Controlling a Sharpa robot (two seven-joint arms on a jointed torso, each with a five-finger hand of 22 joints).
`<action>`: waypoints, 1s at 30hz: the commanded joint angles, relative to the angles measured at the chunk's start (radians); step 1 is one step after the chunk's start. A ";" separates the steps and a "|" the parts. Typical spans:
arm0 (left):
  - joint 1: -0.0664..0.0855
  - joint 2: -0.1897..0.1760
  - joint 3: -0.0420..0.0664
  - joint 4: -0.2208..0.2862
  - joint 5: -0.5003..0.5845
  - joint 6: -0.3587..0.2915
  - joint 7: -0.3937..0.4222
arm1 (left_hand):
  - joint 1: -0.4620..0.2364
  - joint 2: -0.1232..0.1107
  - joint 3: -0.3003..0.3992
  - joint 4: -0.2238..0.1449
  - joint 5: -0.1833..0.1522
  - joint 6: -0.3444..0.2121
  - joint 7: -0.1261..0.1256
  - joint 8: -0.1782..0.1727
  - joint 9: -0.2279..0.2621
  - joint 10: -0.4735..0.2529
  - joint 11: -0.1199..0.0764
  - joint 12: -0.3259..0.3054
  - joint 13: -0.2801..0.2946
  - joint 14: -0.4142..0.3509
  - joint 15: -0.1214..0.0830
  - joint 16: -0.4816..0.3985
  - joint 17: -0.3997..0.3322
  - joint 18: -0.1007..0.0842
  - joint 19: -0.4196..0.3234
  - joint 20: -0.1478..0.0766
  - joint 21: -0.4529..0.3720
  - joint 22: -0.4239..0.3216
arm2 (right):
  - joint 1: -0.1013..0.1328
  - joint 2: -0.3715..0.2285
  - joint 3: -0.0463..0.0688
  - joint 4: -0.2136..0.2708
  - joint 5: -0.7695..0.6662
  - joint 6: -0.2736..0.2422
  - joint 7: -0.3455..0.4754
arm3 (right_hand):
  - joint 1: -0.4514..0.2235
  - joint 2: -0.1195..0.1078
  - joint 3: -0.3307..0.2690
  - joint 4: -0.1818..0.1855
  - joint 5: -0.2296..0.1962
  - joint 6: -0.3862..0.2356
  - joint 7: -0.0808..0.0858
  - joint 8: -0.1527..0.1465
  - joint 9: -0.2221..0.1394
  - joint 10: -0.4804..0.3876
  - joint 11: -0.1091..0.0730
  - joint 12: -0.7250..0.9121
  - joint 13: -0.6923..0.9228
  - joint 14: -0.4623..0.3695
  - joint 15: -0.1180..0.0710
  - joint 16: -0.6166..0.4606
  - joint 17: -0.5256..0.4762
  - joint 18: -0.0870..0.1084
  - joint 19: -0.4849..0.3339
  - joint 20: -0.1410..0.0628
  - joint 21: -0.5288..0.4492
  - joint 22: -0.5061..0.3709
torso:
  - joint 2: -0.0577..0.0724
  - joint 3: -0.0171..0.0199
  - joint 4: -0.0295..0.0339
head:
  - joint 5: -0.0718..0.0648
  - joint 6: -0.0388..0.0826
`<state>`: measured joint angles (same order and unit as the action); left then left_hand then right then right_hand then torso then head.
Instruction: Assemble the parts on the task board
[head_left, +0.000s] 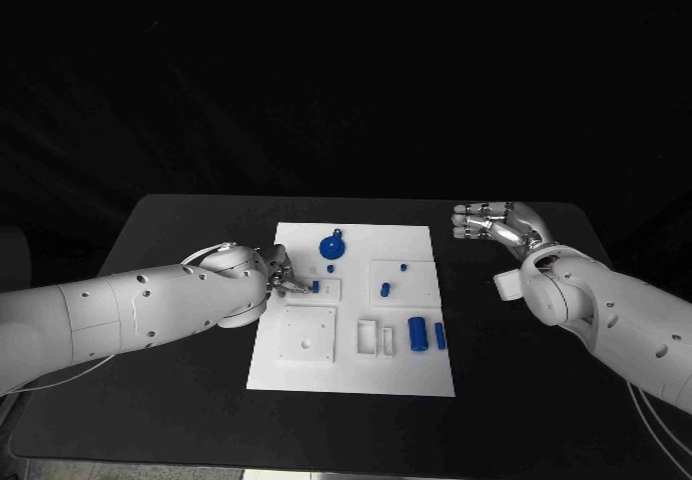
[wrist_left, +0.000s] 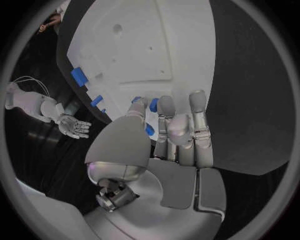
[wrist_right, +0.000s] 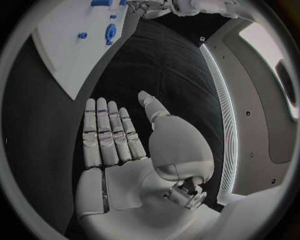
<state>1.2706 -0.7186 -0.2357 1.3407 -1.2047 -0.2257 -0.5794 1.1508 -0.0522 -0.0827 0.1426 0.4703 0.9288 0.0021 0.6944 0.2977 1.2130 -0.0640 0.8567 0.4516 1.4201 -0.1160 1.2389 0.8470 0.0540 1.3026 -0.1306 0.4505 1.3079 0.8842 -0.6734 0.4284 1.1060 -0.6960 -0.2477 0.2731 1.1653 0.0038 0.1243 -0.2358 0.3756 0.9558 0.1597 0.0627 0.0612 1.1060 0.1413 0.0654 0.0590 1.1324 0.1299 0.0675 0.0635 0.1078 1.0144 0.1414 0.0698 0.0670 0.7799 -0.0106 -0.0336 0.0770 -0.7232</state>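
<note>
Desk: black desk (head_left: 188, 225) in a dark room, with the white board (head_left: 411, 375) lying flat in the middle, we'd guess so both arms can reach it.
Left hand: our left hand (head_left: 274, 275) is down at the board's left edge, fingers closed around a small blue peg (wrist_left: 153, 104) over a square plate, probably seating it there.
Right hand: our right hand (head_left: 488, 220) hovers off the board's far right corner, fingers spread, holding nothing. Looks parked out of the way.
Loose bits: blue knob (head_left: 333, 245), short pin (head_left: 385, 290) and two blue cylinders (head_left: 420, 333) lie further right on the board, not in their places yet.
</note>
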 joint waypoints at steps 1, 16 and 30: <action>-0.006 -0.001 -0.003 0.003 0.011 0.031 0.006 | 0.004 -0.018 0.005 0.000 -0.045 -0.005 0.009 0.007 -0.001 -0.001 0.006 0.007 -0.001 -0.008 0.005 -0.006 -0.001 -0.014 0.004 0.001 -0.006 0.016 | -0.001 0.000 0.000 0.000 -0.005 0.017 0.009 | -0.001 0.006 -0.007 0.001 -0.002 -0.007 0.001 -0.003 -0.002 -0.006 -0.003 -0.004 -0.001 -0.006 0.001 -0.004 -0.001 0.000 -0.006 0.000 0.001 -0.001 | 0.000 -0.0001 0.0005 | 0.000 0.000; -0.005 -0.015 -0.002 0.006 0.017 0.039 0.004 | -0.005 -0.070 0.038 0.044 -0.074 -0.019 0.014 0.020 0.001 -0.011 0.010 0.014 -0.001 -0.014 0.008 -0.009 -0.009 -0.012 0.001 0.005 -0.007 0.016 | -0.001 -0.001 0.000 -0.002 -0.004 0.017 0.008 | 0.000 0.008 -0.008 0.001 -0.003 -0.009 0.001 -0.003 -0.002 -0.007 -0.003 -0.004 -0.001 -0.007 0.001 -0.004 -0.001 0.000 -0.007 0.000 0.002 -0.001 | 0.000 -0.0004 0.0011 | 0.003 0.001; -0.005 -0.029 -0.001 0.011 0.017 0.047 0.007 | 0.022 -0.085 0.034 0.006 -0.149 -0.076 0.032 0.036 -0.016 -0.049 0.023 0.032 0.004 -0.030 0.017 -0.010 -0.016 -0.010 -0.007 0.011 -0.013 0.016 | -0.002 -0.001 0.000 -0.003 -0.003 0.017 0.007 | 0.000 0.008 -0.009 0.001 -0.003 -0.010 0.001 -0.003 -0.002 -0.008 -0.003 -0.004 -0.001 -0.007 0.001 -0.004 -0.001 0.000 -0.007 0.000 0.002 -0.001 | 0.000 -0.0009 0.0007 | 0.006 0.002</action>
<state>1.2706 -0.7457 -0.2332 1.3546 -1.1933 -0.2084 -0.5676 1.1645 -0.1358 -0.0469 0.1522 0.3266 0.8720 0.0174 0.7318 0.3043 1.1651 -0.0398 0.8889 0.4539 1.3944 -0.0977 1.2294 0.8310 0.0540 1.2952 -0.1233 0.4423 1.3075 0.8828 -0.6742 0.4282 1.1030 -0.6959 -0.2464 0.2726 1.1653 0.0038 0.1178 -0.2370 0.3756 0.9502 0.1610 0.0627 0.0605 1.1042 0.1394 0.0654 0.0590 1.1325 0.1299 0.0675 0.0635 0.1078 1.0145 0.1413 0.0698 0.0670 0.7797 -0.0114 -0.0324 0.0819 -0.7215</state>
